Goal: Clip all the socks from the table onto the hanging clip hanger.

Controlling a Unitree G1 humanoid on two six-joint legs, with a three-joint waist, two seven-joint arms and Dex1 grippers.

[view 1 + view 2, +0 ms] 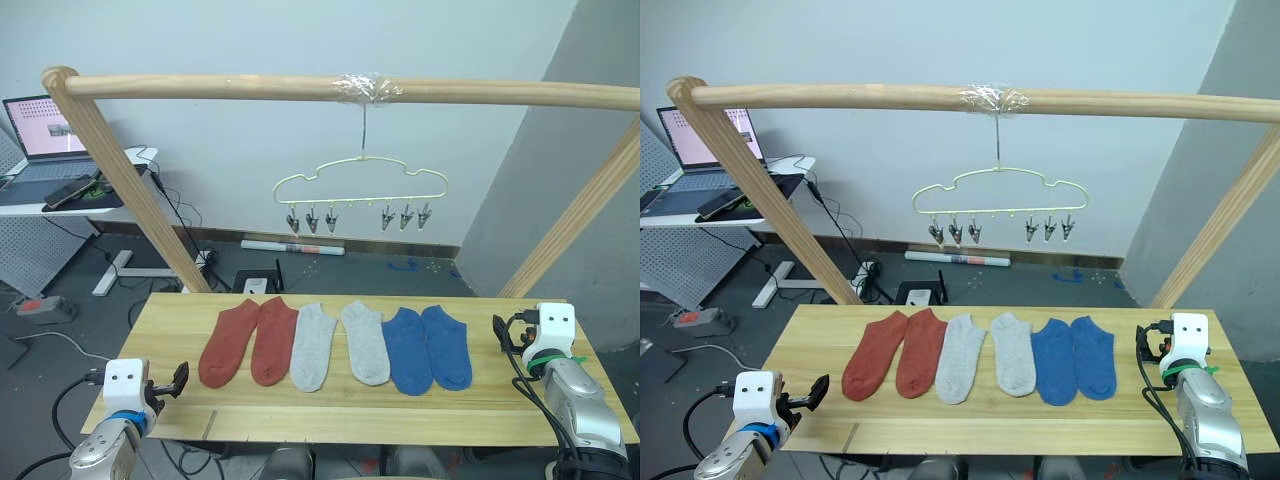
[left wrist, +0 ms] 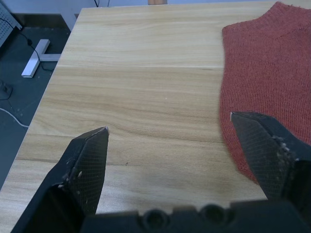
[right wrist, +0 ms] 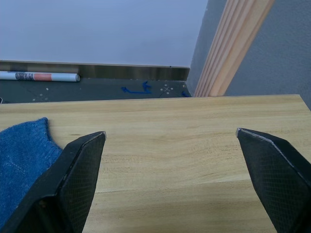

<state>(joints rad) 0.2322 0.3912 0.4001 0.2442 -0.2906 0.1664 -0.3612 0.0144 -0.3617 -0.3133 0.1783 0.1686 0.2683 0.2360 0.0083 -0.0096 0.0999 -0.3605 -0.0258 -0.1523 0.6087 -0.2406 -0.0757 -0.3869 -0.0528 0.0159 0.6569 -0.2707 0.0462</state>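
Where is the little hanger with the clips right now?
In the head views the clip hanger hangs by its hook from the taped middle of the wooden pole, above and behind the row of socks on the table.

Six short fabric ankle socks lie side by side in a row across the middle of the wide pale wood-plank table [image 1: 400, 410]: two rust-red socks [image 1: 247, 340] at 9 o'clock, two light grey socks [image 1: 340, 344] in the centre, two blue socks [image 1: 428, 347] at 3 o'clock. Above and behind the row, toward 12 o'clock, the thin pale-yellow wire clip hanger [image 1: 361, 180] hangs from the thick round wooden pole [image 1: 300, 88]. The left gripper [image 2: 167, 133] sits over the table's 8 o'clock corner beside the outer rust-red sock, the right gripper [image 3: 170, 136] at the 3 o'clock edge by the outer blue sock.
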